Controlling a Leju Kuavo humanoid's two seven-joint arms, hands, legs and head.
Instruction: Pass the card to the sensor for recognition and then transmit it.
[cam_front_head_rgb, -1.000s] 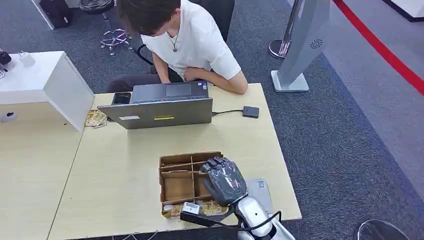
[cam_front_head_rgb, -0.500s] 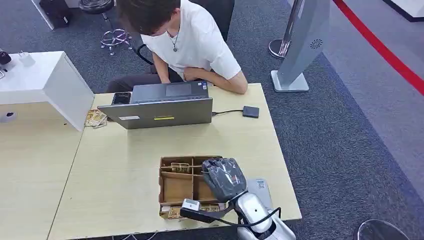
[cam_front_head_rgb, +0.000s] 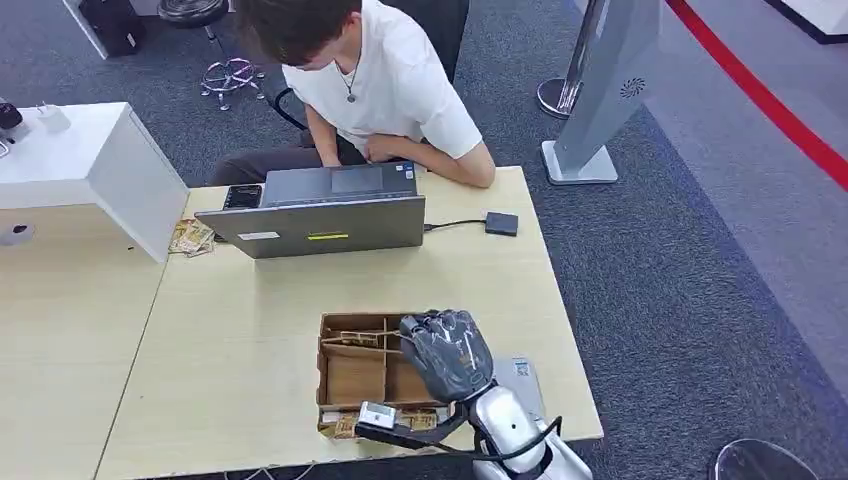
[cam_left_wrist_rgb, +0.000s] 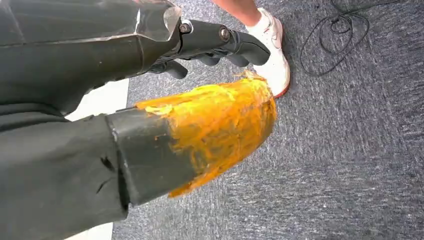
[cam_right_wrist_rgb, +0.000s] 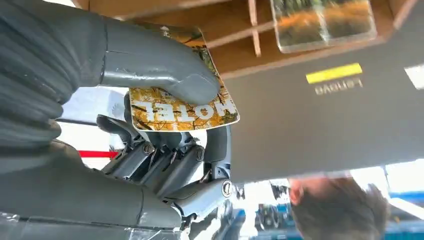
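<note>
My right hand (cam_front_head_rgb: 447, 352) hovers over the right side of a wooden divided box (cam_front_head_rgb: 350, 378) near the table's front edge. In the right wrist view its thumb and fingers pinch a yellow-brown card (cam_right_wrist_rgb: 172, 109) printed HOTEL, just off the box (cam_right_wrist_rgb: 235, 31). Another card (cam_right_wrist_rgb: 322, 20) lies in a compartment. The sensor, a small black square (cam_front_head_rgb: 502, 223) on a cable, sits to the right of the laptop (cam_front_head_rgb: 320, 225). My left hand (cam_left_wrist_rgb: 150, 75) hangs over grey carpet, holding nothing, its thumb tip coated orange.
A person in a white shirt (cam_front_head_rgb: 385, 85) sits behind the laptop at the table's far edge. A few cards (cam_front_head_rgb: 192, 236) lie left of the laptop beside a white cabinet (cam_front_head_rgb: 70, 160). A grey pad (cam_front_head_rgb: 522, 380) lies at the front right corner.
My right hand has curled its fingers in and drawn slightly up from the box's right compartments. The box has shifted a little. The person has stayed put.
</note>
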